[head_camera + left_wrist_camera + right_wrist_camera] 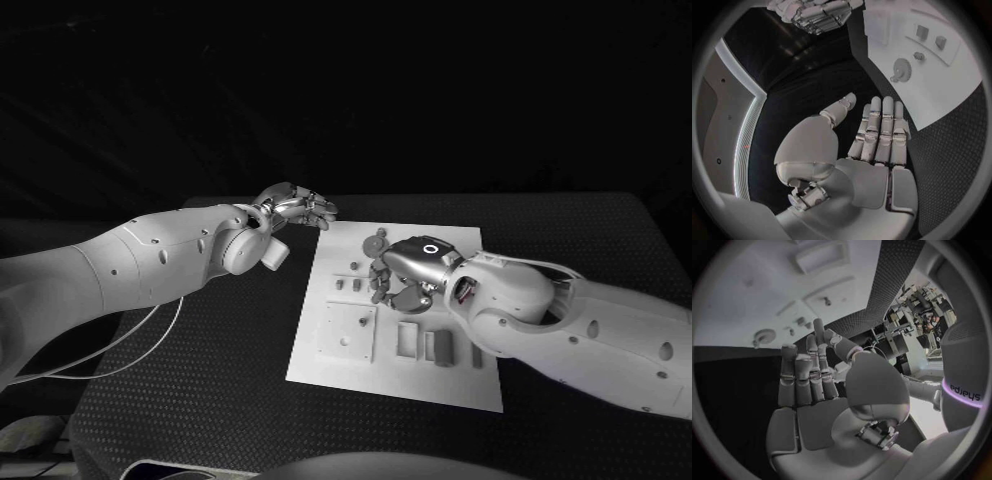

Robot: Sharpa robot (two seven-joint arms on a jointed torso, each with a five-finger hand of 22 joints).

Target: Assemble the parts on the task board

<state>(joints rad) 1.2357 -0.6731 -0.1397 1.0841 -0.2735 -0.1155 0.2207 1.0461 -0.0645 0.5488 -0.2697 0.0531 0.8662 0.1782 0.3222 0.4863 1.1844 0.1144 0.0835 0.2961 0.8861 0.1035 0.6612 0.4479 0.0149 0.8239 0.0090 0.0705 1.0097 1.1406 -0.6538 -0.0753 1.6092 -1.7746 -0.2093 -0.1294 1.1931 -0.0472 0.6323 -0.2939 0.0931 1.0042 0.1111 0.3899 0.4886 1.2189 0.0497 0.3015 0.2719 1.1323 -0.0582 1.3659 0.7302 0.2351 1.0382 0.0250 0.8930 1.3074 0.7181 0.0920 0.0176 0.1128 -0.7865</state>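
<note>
White and flat, the rectangular task board (329,365) lay in the middle of the black table (188,400), its small grey parts (441,347) still scattered across it, some loose near the front, a round gear-like piece (901,66) toward the far left corner. The left hand (294,208) hovered off the board's far left corner, fingers straight and apart, holding nothing. The right hand (398,273) hung over the board's middle; its fingers (811,372) were curled in, apparently on a small piece. Assembly looked barely begun, with most pieces apparently left to seat.
</note>
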